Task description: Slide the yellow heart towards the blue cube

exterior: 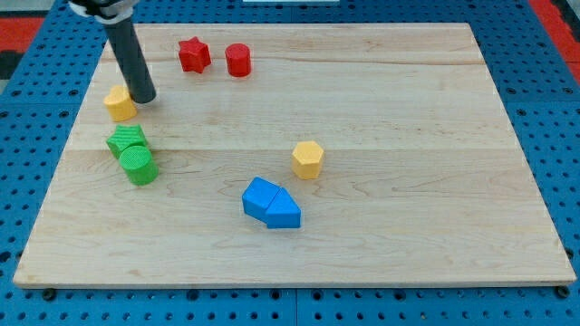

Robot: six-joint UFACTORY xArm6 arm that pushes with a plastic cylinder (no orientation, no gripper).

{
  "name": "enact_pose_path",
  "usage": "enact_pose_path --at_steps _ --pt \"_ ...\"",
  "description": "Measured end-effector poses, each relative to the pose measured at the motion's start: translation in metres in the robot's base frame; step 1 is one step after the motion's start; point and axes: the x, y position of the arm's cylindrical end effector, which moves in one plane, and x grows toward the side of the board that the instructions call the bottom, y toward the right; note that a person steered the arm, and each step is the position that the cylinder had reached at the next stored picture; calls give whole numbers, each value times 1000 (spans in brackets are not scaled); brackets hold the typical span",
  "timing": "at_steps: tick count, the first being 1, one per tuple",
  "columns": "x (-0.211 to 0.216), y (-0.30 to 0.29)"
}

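**Eight blocks counted on the counter, rod tip beside the yellow heart**

A wooden counter (408,136) is being shown, lying on a blue perforated surface (562,109). Eight blocks are being counted on it: two yellow, two red, two green and two blue.

The yellow heart (119,103) is being seen far on the left, close to the counter's left edge. My tip (144,98) is being held just at its right side, touching or nearly touching it; which of the two cannot be told. No jaws are being carried by the rod, so nothing is being gripped.

The second yellow piece, a yellow hexagonal block (308,159), is being seen right of centre. Near it, closer to the near edge, the blue cube (261,196) is being pressed against a blue triangular block (285,212), the two touching. The heart and the blue cube are being kept well apart.

On the left, just nearer than the heart, a green star (127,140) and a green cylinder (139,166) are being seen touching. At the far edge, a red star (193,54) and a red cylinder (237,60) are being seen side by side, a little apart.
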Motion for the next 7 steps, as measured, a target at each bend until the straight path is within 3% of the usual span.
enact_pose_path --at_steps 2,4,5,7 --pt "-29 -18" --pt "-28 -94" --pt "-5 -88" --pt "21 19"
